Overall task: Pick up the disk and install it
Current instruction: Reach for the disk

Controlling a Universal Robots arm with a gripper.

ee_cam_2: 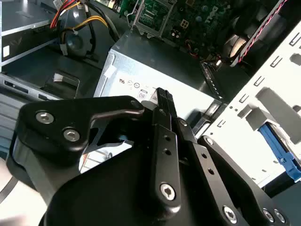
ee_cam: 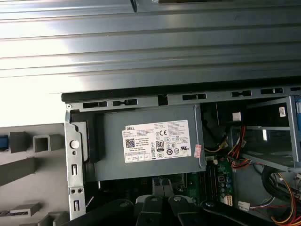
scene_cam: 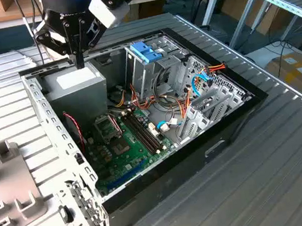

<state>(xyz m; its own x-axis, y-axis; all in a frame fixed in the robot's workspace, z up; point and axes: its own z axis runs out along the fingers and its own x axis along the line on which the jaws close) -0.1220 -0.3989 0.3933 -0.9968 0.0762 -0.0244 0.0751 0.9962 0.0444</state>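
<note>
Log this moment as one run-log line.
gripper: shut, empty | position: over grey box with white sticker | site: open computer case

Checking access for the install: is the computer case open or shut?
Open: in the exterior view the computer case lies uncovered, exposing the motherboard, power supply and drive cage.

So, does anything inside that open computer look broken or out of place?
Nothing stands out. The case lies open, cables run loose inside, and the end effector hangs over the grey box.
</note>
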